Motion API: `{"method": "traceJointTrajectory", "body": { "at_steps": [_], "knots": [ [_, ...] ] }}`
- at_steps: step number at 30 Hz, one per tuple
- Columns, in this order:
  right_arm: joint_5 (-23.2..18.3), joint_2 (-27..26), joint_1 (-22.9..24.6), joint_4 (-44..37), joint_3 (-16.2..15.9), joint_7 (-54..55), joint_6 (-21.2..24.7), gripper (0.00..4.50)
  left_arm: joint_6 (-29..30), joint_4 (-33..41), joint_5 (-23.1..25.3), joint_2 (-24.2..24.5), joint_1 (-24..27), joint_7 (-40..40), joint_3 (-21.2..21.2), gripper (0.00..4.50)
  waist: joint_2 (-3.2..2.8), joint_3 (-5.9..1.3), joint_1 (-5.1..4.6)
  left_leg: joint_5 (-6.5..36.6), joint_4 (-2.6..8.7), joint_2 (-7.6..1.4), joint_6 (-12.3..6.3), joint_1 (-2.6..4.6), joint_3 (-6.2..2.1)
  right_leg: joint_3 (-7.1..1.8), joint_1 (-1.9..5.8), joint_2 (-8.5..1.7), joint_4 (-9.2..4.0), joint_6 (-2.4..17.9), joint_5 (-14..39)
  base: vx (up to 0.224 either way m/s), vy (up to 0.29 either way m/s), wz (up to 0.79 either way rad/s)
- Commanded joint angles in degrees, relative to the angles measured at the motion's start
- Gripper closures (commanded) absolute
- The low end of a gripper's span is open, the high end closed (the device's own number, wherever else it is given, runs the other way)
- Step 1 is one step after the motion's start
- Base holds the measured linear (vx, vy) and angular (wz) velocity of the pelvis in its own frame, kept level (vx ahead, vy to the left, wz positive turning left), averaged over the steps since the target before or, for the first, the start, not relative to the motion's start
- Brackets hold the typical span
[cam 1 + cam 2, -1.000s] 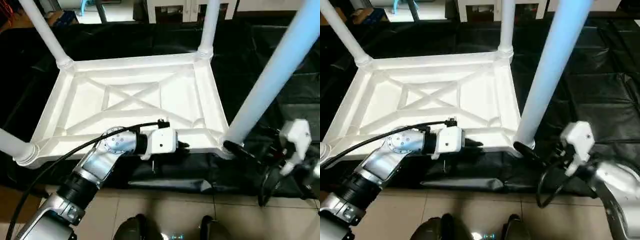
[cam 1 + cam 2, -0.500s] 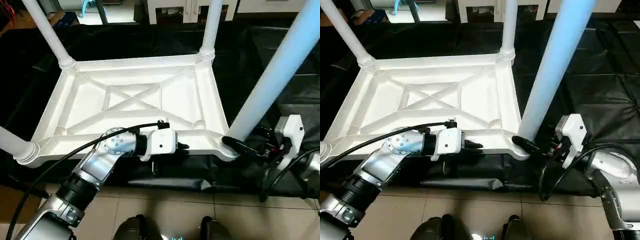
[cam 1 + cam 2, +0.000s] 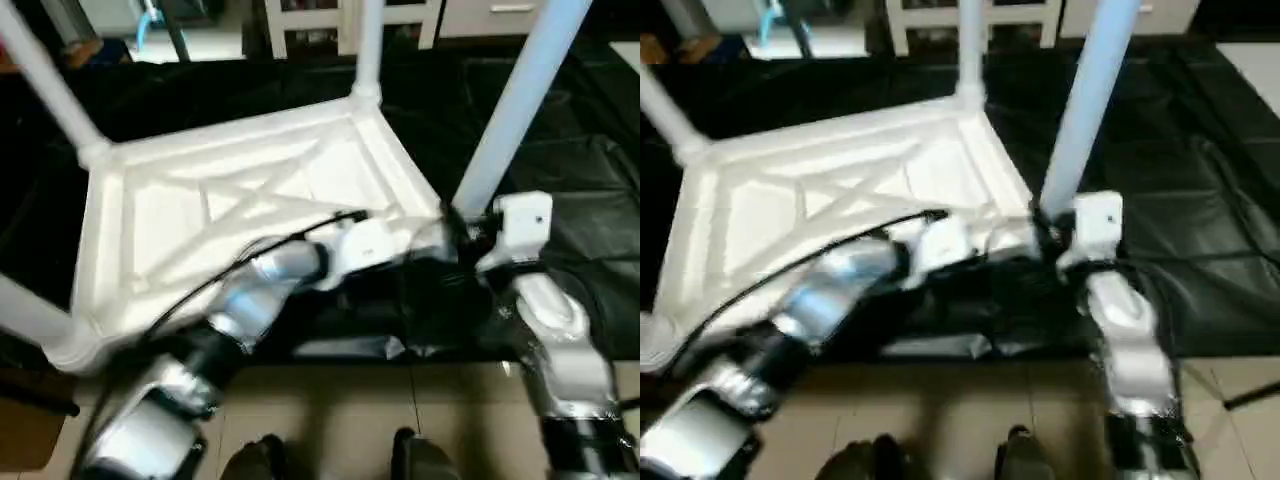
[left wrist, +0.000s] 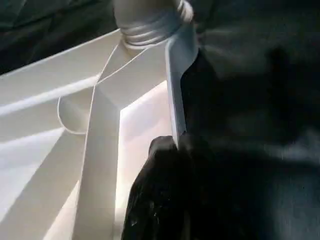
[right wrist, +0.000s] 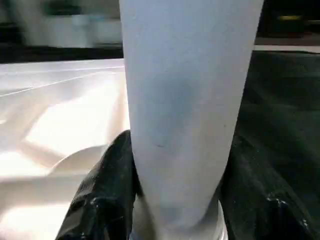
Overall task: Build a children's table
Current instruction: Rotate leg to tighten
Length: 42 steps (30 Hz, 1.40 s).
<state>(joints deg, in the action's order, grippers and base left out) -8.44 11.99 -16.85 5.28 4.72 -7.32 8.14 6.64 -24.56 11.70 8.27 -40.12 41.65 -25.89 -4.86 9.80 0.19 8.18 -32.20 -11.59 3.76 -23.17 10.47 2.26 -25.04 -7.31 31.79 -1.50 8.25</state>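
The right wrist view shows the right gripper (image 5: 175, 195) with its two black fingers (image 5: 102, 190) clamped around the long white tube leg (image 5: 185, 100), which the head views blur. That leg stands up from the near right corner of the upside-down white plastic table top (image 3: 250, 200) on the black mat (image 3: 590, 170). The left gripper (image 3: 425, 245) reaches across to the same corner; it is together.

- My two head eyes look forward and down over my silver forearms at the upturned table top (image 3: 230, 200) on black sheeting (image 3: 600, 190); both take in the same scene, slightly offset sideways.
- My left wrist camera sits very close, looking along my dark finger (image 4: 160, 200) at the top's rim and a corner socket (image 4: 150, 25).
- My right wrist camera looks from close range at the near right leg (image 5: 185, 100), the one both head eyes see (image 3: 1085, 110).
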Motion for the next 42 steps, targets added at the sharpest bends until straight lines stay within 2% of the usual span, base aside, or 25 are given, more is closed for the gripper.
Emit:
{"method": "traceJointTrajectory", "body": {
  "at_steps": [1,5,8,10,11,13,15,18,20,21,22,24,25,26,27,28,29,31,33,34,35,38,40,41,42],
  "knots": [
    [2.15,-2.21,-0.91,7.69,5.09,9.92,-0.15,2.59,0.76,-0.97,0.69,-1.28,-0.64,-0.86,-0.97,4.5,1.1,-3.88,-0.08,24.38,4.53,0.56,-0.67,1.11,-0.34,0.18,2.14,0.37,-4.53,5.75,29.58,0.0,0.0,0.0],
    [3.42,-3.73,-3.28,10.51,4.1,11.12,-2.94,2.6,0.53,-1.42,0.84,-2.21,-1.33,-0.89,-0.59,4.5,1.24,-3.75,-0.22,25.73,4.59,0.64,-1.34,1.22,-0.31,0.18,2.02,0.51,-4.54,6.94,27.3,0.0,0.0,0.0],
    [3.14,-3.69,-3.99,10.75,3.96,9.5,-4.05,2.6,0.34,-1.5,1.17,-1.62,-1.08,-0.77,-0.49,4.5,1.13,-3.81,-0.25,24.66,4.6,0.53,-1.96,1.09,-0.29,0.03,2.22,0.54,-4.24,7.85,24.35,0.0,0.0,0.0],
    [2.79,-1.23,-3.47,8.44,1.31,2.85,-5.92,2.6,0.02,-1.21,1.29,-0.3,-0.32,-0.34,-0.56,4.5,1.09,-3.88,-0.21,24.42,4.58,0.49,-2.29,1.09,-0.22,-0.01,2.32,0.59,-4.13,8.34,22.93,0.0,0.0,0.0],
    [3.0,-0.07,-2.86,7.07,0.48,0.69,-7.84,1.9,-0.3,-1.13,1.29,0.16,-0.04,-0.24,-0.56,4.5,1.16,-4.02,-0.16,22.64,4.43,0.39,-3.04,0.9,-0.14,-0.18,2.63,0.5,-3.87,9.31,19.87,0.0,0.0,0.0],
    [2.65,1.67,-1.79,4.84,-0.07,-2.01,-9.41,1.9,-0.65,-1.05,1.22,0.72,0.31,-0.22,-0.52,4.5,1.3,-4.13,0.0,20.73,4.18,0.35,-4.1,1.0,0.13,-0.36,2.59,0.5,-3.75,10.39,17.83,0.0,0.0,0.0],
    [2.39,3.18,-0.32,2.11,0.8,-2.65,-10.66,1.78,-1.14,-1.13,1.23,1.07,0.44,-0.31,-0.31,4.5,1.53,-4.23,0.15,19.07,4.02,0.29,-4.95,0.95,0.3,-0.43,2.67,0.49,-3.64,10.91,17.26,0.0,0.0,0.0],
    [2.09,4.41,2.03,-1.61,2.17,-3.06,-12.1,1.45,-1.74,-1.27,1.24,1.29,0.49,-0.37,-0.15,4.5,1.36,-4.37,0.34,16.58,3.79,0.24,-5.87,0.98,0.47,-0.55,2.55,0.53,-3.44,11.68,15.36,0.0,0.0,0.0],
    [2.36,5.02,4.16,-4.45,2.74,-3.44,-13.11,1.31,-2.66,-1.41,1.04,1.34,0.43,-0.06,-0.3,4.5,1.35,-4.64,0.6,13.55,3.5,0.13,-7.1,0.98,0.57,-0.64,2.66,0.58,-3.0,12.42,11.62,0.055,-0.009,0.08],
    [2.23,5.2,5.49,-6.0,2.94,-3.71,-13.41,1.31,-2.99,-1.5,0.96,1.34,0.43,-0.04,-0.34,4.5,0.89,-4.94,0.65,11.26,3.28,0.2,-7.76,0.72,0.45,-0.52,3.0,0.55,-2.55,12.97,9.2,0.056,-0.005,0.06],
    [2.0,5.24,7.54,-8.25,3.19,-3.77,-13.59,1.16,-3.81,-1.83,0.99,1.24,0.31,-0.07,-0.46,4.5,0.95,-5.01,0.72,9.45,3.1,0.08,-8.62,0.73,0.53,-0.53,2.91,0.69,-2.4,13.35,6.32,0.056,0.0,0.02],
    [2.42,5.28,11.27,-11.99,3.38,-3.57,-14.3,1.0,-5.59,-2.81,0.97,0.82,-0.03,-0.24,-0.61,4.5,0.7,-5.26,1.11,7.79,2.84,0.17,-9.41,0.62,0.52,-0.45,3.15,0.79,-1.93,13.96,3.14,0.067,-0.014,0.02],
    [2.75,5.29,12.56,-13.23,3.4,-3.42,-14.63,1.0,-6.29,-3.23,0.97,0.64,-0.18,-0.3,-0.66,4.5,0.84,-5.31,1.26,7.24,2.79,0.15,-9.71,0.67,0.56,-0.41,3.17,0.82,-1.84,14.28,1.8,0.0,0.0,0.0],
    [3.57,4.82,15.92,-16.17,3.64,-2.68,-15.63,0.96,-7.81,-5.0,1.56,0.19,-0.93,-0.94,-0.96,4.5,0.57,-5.27,1.37,7.18,2.76,0.19,-9.85,0.66,0.59,-0.37,3.11,0.82,-1.93,14.45,1.47,0.0,0.0,0.0],
    [3.97,4.61,17.37,-17.22,3.6,-2.46,-16.15,0.79,-8.56,-5.86,1.84,0.02,-1.35,-1.15,-1.13,4.5,0.67,-5.35,1.44,7.28,2.71,0.15,-9.89,0.67,0.6,-0.39,3.11,0.8,-1.9,14.33,1.45,0.0,0.0,0.0],
    [4.59,4.29,19.51,-18.79,3.5,-2.13,-16.92,0.67,-9.73,-7.23,2.24,-0.24,-2.03,-1.46,-1.37,4.5,0.21,-5.0,1.64,9.02,2.95,0.13,-9.56,0.57,0.62,-0.3,2.98,0.72,-2.21,13.87,3.84,0.0,0.0,0.0],
    [5.31,4.18,20.9,-19.48,3.15,-1.96,-17.43,0.6,-10.49,-8.12,2.47,-0.47,-2.53,-1.86,-1.43,4.5,0.4,-4.89,1.68,10.56,3.06,0.13,-9.18,0.71,0.71,-0.31,2.84,0.74,-2.56,13.29,5.9,0.0,0.0,0.0],
    [6.64,3.98,23.76,-20.23,1.85,-1.96,-18.38,0.48,-12.71,-9.54,2.55,-1.09,-3.63,-2.49,-1.43,4.5,0.51,-4.45,1.7,16.55,3.75,0.09,-6.69,0.62,0.51,-0.29,2.74,0.51,-3.33,10.94,14.69,0.0,0.0,0.0],
    [7.25,3.85,25.29,-20.54,1.07,-2.04,-18.84,0.27,-13.92,-10.08,2.45,-1.45,-4.16,-2.61,-1.43,4.5,0.53,-4.25,1.57,19.97,4.11,0.06,-5.2,0.76,0.37,-0.35,2.48,0.37,-3.81,9.33,20.17,0.0,0.0,0.0],
    [7.64,3.74,25.95,-20.75,0.58,-2.11,-18.22,0.21,-14.68,-10.34,2.23,-1.71,-4.53,-2.52,-1.4,4.5,-0.31,-4.18,1.6,20.59,4.18,0.06,-4.77,0.76,0.24,-0.36,2.42,0.34,-3.78,9.02,20.77,0.0,0.0,0.0],
    [7.71,3.52,26.35,-20.81,0.2,-2.16,-17.79,0.21,-15.37,-10.44,1.88,-1.99,-4.8,-2.26,-1.33,4.5,0.05,-4.05,1.46,22.1,4.37,0.06,-4.12,0.81,0.23,-0.33,2.25,0.45,-4.11,8.27,22.04,0.0,0.0,0.0],
    [6.62,2.11,26.84,-21.08,-0.97,-1.97,-14.35,0.15,-18.45,-10.1,-0.24,-3.6,-4.89,-0.28,-0.99,4.5,0.02,-4.06,1.54,21.51,4.41,0.13,-4.25,0.72,0.22,-0.49,2.16,0.41,-4.17,7.86,21.75,0.0,0.0,0.0],
    [6.7,1.22,26.42,-21.08,-1.41,-1.42,-12.27,0.15,-21.15,-10.79,-1.16,-4.73,-4.83,0.59,-1.2,4.5,-0.15,-4.38,1.73,19.52,4.18,0.02,-4.81,0.88,0.37,-0.56,2.02,0.51,-3.93,9.06,18.25,0.0,0.0,0.0],
    [7.03,0.97,26.12,-20.77,-1.79,-1.1,-10.98,0.15,-23.25,-11.49,-1.44,-5.55,-4.9,0.7,-1.51,4.5,-0.01,-4.72,1.93,17.47,3.9,-0.11,-5.57,0.97,0.54,-0.63,2.14,0.54,-3.53,10.48,14.03,0.0,0.0,0.0],
    [7.03,0.97,26.12,-20.77,-1.79,-1.1,-10.98,0.15,-23.25,-11.49,-1.44,-5.55,-4.9,0.7,-1.51,4.5,-0.02,-4.79,2.01,16.49,3.77,-0.07,-5.94,0.89,0.59,-0.62,2.21,0.56,-3.38,10.79,12.69,0.0,0.0,0.0]
  ]
}}
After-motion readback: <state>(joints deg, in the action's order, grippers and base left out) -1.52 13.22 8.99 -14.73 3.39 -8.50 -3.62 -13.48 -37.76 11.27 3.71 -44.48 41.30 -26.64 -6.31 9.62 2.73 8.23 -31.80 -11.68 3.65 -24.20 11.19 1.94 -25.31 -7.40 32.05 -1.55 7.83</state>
